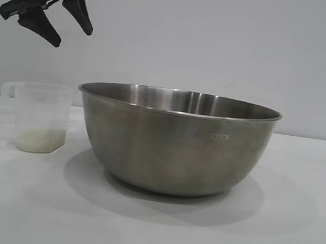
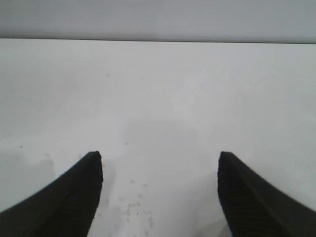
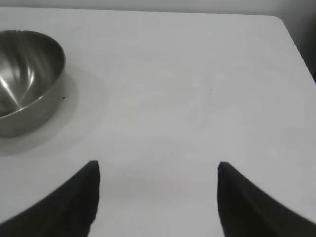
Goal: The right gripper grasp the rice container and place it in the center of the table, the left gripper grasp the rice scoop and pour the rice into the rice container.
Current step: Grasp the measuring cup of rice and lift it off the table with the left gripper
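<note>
While the wide brushed-steel rice container (image 1: 175, 142) stands mid-frame on the white counter (image 1: 292, 237), the translucent plastic rice scoop (image 1: 39, 117) holding rice (image 1: 40, 139) stands just left; upper left, the black left gripper (image 1: 68, 18) hangs, jaws open, empty.

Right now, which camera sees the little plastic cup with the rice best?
The exterior view: the rice scoop stands whole and upright on the table, left of the rice container, with rice at its bottom. Neither wrist view shows the scoop at all.
</note>
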Robot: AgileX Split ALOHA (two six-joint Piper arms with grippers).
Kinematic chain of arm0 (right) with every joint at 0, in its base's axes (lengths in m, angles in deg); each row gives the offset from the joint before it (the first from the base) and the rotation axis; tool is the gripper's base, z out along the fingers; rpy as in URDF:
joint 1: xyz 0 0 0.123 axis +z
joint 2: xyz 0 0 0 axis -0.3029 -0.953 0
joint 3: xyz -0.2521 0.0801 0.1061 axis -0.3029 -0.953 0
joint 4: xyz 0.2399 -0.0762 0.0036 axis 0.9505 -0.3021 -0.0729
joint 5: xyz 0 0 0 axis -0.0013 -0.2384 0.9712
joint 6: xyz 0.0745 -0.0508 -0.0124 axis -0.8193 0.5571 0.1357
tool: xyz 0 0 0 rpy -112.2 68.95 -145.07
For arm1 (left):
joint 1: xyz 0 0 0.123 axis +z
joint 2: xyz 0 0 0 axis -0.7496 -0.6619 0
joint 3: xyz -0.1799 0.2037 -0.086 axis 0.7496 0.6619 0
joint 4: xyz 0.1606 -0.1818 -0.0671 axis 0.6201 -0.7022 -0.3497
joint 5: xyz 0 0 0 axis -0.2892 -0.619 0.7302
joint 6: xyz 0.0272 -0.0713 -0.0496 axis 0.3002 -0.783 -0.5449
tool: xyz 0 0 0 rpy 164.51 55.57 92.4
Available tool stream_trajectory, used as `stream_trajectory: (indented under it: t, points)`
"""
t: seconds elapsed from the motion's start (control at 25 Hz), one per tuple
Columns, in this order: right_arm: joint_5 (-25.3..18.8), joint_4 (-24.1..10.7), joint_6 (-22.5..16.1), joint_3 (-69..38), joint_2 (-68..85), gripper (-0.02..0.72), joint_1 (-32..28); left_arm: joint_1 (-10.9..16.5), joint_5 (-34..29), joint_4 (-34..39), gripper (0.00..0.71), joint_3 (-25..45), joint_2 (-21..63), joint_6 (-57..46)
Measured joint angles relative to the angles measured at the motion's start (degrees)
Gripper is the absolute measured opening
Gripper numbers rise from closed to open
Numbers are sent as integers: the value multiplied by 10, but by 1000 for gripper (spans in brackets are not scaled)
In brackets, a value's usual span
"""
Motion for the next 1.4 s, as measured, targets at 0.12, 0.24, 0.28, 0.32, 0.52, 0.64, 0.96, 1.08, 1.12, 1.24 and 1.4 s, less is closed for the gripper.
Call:
stream_trajectory:
  t: [0.12, 0.24, 0.28, 0.32, 0.52, 0.64, 0.96, 1.08, 1.12, 1.24, 1.4]
  points:
    - [0, 0, 0, 0, 0, 414, 4, 0, 0, 0, 447, 0, 0, 0]
    - [0, 0, 0, 0, 0, 414, 6, 0, 0, 0, 447, 0, 0, 0]
    - [0, 0, 0, 0, 0, 414, 6, 0, 0, 0, 447, 0, 0, 0]
    - [0, 0, 0, 0, 0, 414, 6, 0, 0, 0, 447, 0, 0, 0]
    - [0, 0, 0, 0, 0, 414, 6, 0, 0, 0, 447, 0, 0, 0]
    - [0, 0, 0, 0, 0, 414, 6, 0, 0, 0, 447, 0, 0, 0]
    - [0, 0, 0, 0, 0, 414, 6, 0, -1, -12, 447, 0, 0, 0]
    - [0, 0, 0, 0, 0, 414, 6, 0, -11, -26, 447, 0, 0, 0]
    - [0, 0, 0, 0, 0, 414, 6, 0, -11, -32, 447, 0, 0, 0]
    - [0, 0, 0, 0, 0, 414, 6, 0, -11, -50, 447, 0, 0, 0]
    - [0, 0, 0, 0, 0, 414, 6, 0, -16, -51, 447, 0, 0, 0]
